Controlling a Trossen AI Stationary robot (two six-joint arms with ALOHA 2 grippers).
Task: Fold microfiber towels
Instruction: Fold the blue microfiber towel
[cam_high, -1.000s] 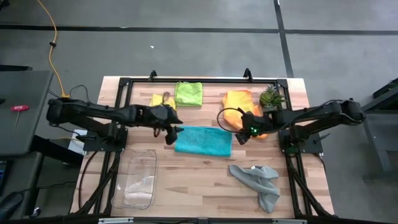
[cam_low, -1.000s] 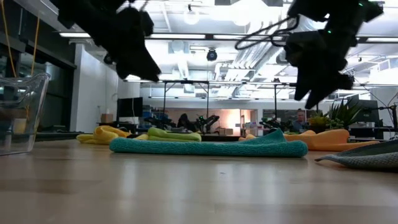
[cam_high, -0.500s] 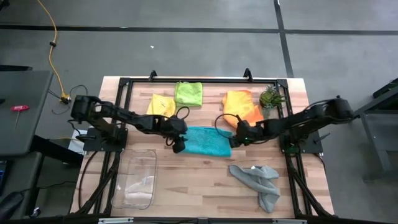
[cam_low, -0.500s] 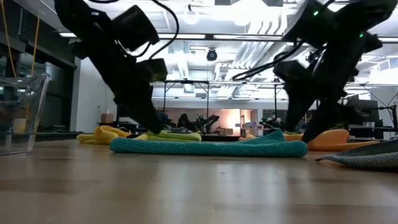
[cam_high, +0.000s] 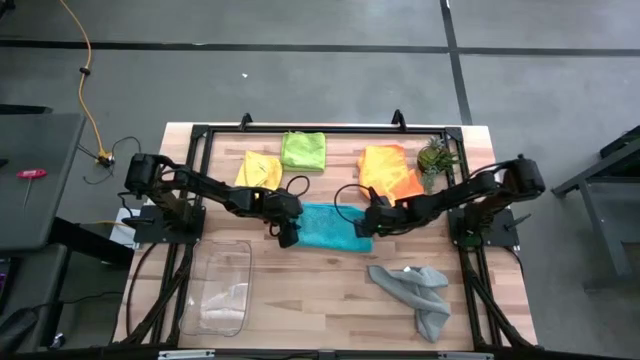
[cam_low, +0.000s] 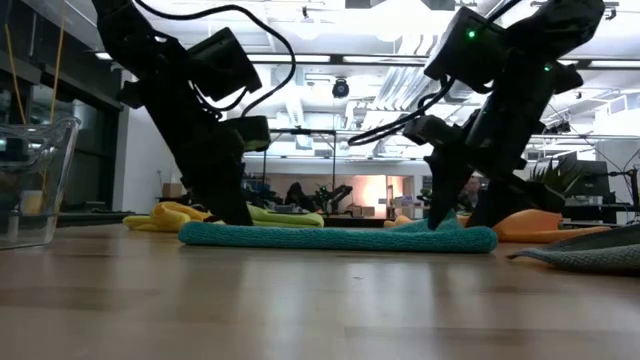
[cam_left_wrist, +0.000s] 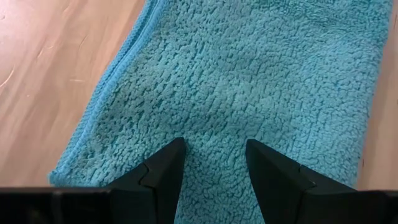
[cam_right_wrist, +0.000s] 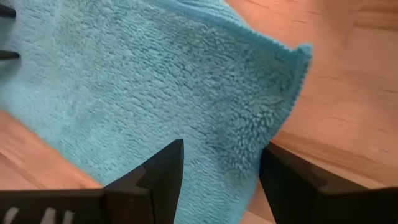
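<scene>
A teal towel (cam_high: 326, 228) lies flat mid-table. My left gripper (cam_high: 288, 234) is open and down at the towel's left end (cam_left_wrist: 213, 149). My right gripper (cam_high: 365, 226) is open and down at its right end (cam_right_wrist: 217, 163), where a narrowing corner of the towel lies between the fingers. Along the far edge lie a yellow towel (cam_high: 257, 168), a lime green towel (cam_high: 303, 150) and an orange towel (cam_high: 388, 170). A grey towel (cam_high: 415, 292) lies crumpled at the near right. My left gripper comes slanting down from the table's left. Its spread fingertips (cam_left_wrist: 169, 157) reach the teal towel's top (cam_left_wrist: 214, 112) just inside its left edge; nothing is pinched. Whether they press on it, I cannot tell. My right gripper slants down from the table's right. Its spread fingers (cam_right_wrist: 163, 163) stand on either side of the towel's right edge (cam_right_wrist: 252, 174), near a corner. The towel lies flat between them; whether they touch it, I cannot tell.
A clear plastic tray (cam_high: 222, 290) stands at the near left. A small spiky green plant (cam_high: 436, 155) stands at the far right beside the orange towel. Bare wood (cam_high: 310, 290) stretches between the tray and the grey towel.
Both grippers have come down from well above the table to the teal towel, the left onto its left end, the right toward the table's left onto its right end. The right gripper has also rolled about its own axis. The towel has stayed flat.
</scene>
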